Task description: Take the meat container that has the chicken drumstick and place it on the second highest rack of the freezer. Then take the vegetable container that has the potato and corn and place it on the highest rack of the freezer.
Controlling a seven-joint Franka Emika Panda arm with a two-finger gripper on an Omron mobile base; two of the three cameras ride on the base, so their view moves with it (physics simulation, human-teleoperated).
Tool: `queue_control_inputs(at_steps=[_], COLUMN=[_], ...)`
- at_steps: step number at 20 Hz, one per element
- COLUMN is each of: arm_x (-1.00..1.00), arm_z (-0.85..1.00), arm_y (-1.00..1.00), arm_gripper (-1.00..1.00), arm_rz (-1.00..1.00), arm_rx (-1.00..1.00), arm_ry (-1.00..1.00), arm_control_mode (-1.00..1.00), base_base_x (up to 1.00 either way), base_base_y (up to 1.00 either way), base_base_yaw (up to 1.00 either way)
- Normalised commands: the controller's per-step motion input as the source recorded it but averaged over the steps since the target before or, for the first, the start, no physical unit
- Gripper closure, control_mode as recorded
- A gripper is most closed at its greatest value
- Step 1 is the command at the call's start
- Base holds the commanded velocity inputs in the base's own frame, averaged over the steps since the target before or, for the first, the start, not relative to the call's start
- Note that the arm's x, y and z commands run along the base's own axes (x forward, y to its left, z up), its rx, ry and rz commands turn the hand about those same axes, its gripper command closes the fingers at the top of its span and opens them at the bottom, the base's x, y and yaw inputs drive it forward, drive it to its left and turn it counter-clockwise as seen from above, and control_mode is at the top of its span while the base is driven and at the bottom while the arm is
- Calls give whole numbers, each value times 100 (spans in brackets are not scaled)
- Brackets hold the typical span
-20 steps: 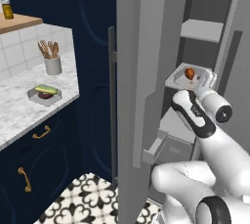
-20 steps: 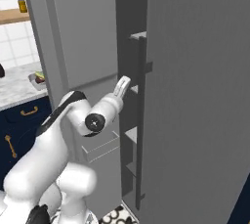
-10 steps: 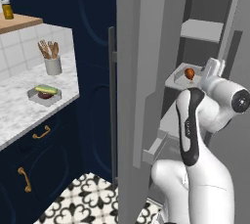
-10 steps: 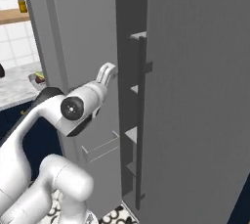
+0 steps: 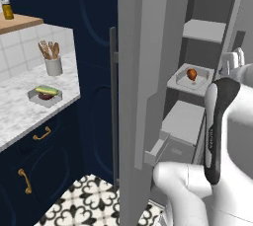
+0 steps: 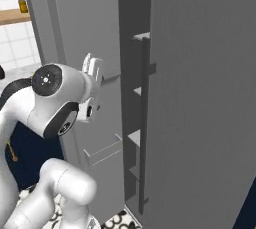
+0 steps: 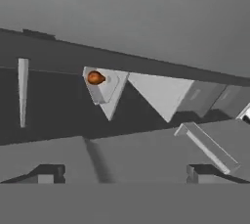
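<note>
I'm seeing the shallow pale grey meat container [image 5: 190,78] sitting shelved inside the tall grey freezer [image 5: 148,47]; my two-finger gripper [image 7: 123,173] is gaping empty, freeing me for the corn tray [image 5: 45,94].

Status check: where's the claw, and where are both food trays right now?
Claw open, empty, outside freezer. Pale grey drumstick tray sits on freezer rack. Grey corn-and-potato tray on marble counter. Freezer door open.
</note>
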Motion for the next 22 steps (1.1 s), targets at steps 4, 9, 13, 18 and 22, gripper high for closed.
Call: queue_control_inputs(at_steps=[4,9,13,18,22], arm_x=[-87,-99,-77,-28,-43], arm_z=[-67,-7,15,9,0], arm_y=[0,1,36,76,37], arm_gripper=[-100,-100,-100,-100,-100], arm_rz=[16,31,48,41,26], arm_rx=[-55,-11,1,-1,-5], arm_ry=[58,40,30,28,8], arm_control_mode=[-100,-100,-100,-100,-100], base_base_x=[0,0,0,0,0], base_base_y=[0,0,0,0,0], base_base_yaw=[0,0,0,0,0])
